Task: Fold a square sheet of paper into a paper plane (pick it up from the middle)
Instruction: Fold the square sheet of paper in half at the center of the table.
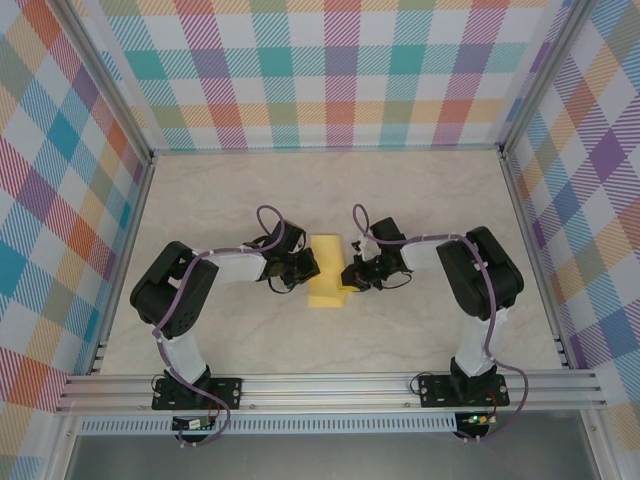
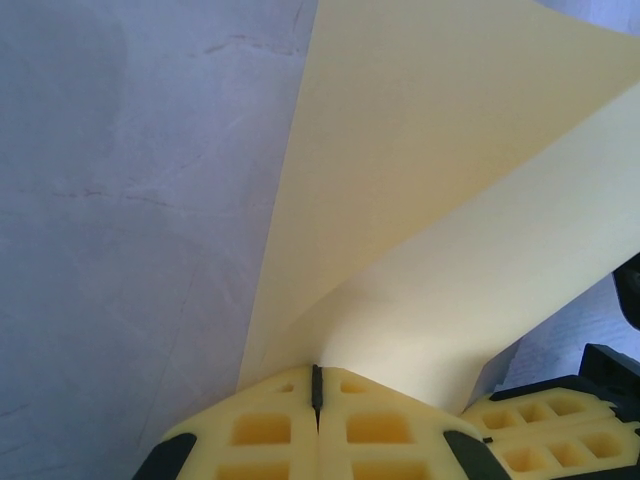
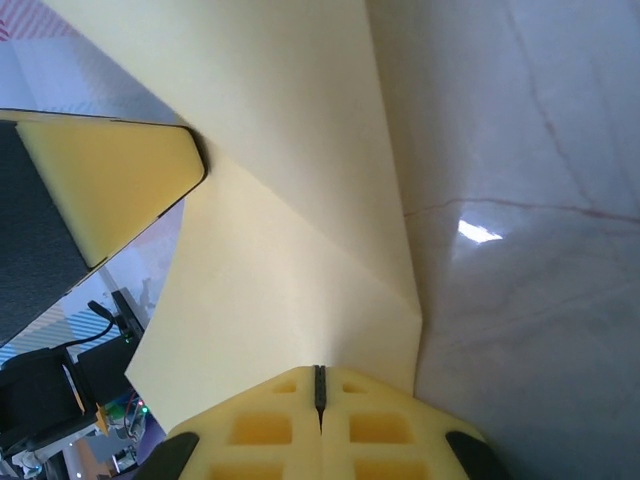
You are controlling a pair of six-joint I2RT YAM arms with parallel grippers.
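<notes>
We find the left end effector (image 1: pixel 303 268) and right end effector (image 1: pixel 352 273) each pinched shut on opposite edges of the paper (image 1: pixel 328 262) above mid-tabletop (image 1: pixel 430 200) — light, floppy, easily creased or torn — so we judge gentle edge grips best

The square sheet of paper (image 1: pixel 327 272) is held between the left hand (image 1: pixel 306 268) and right hand (image 1: pixel 351 273).
</notes>
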